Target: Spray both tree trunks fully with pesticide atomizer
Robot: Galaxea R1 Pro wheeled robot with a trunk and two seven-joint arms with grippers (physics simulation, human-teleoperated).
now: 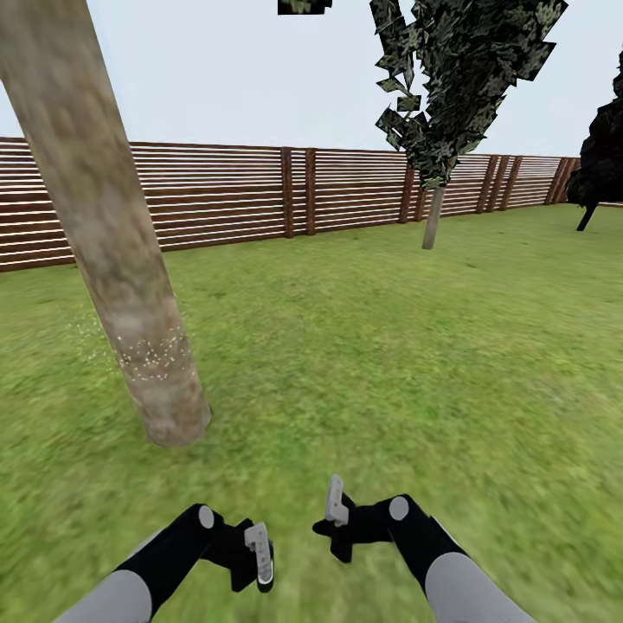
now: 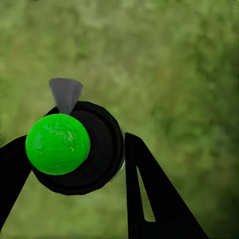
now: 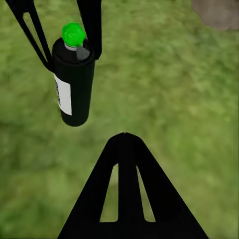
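Held between the left gripper's (image 2: 74, 164) closed-in fingers is the atomizer (image 2: 74, 149), its long axis running down toward the grass (image 1: 363, 363). Up and leftward stands the trunk (image 1: 112, 260), nearer this arm, with whitish specks (image 1: 151, 355) low on it. Whether the right gripper (image 1: 337, 519) is open cannot be told; nothing is seen held in it.

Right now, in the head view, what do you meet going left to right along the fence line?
Thick tree trunk with whitish pesticide specks → brown slat fence → thin-trunked leafy tree → black tree at the right edge.
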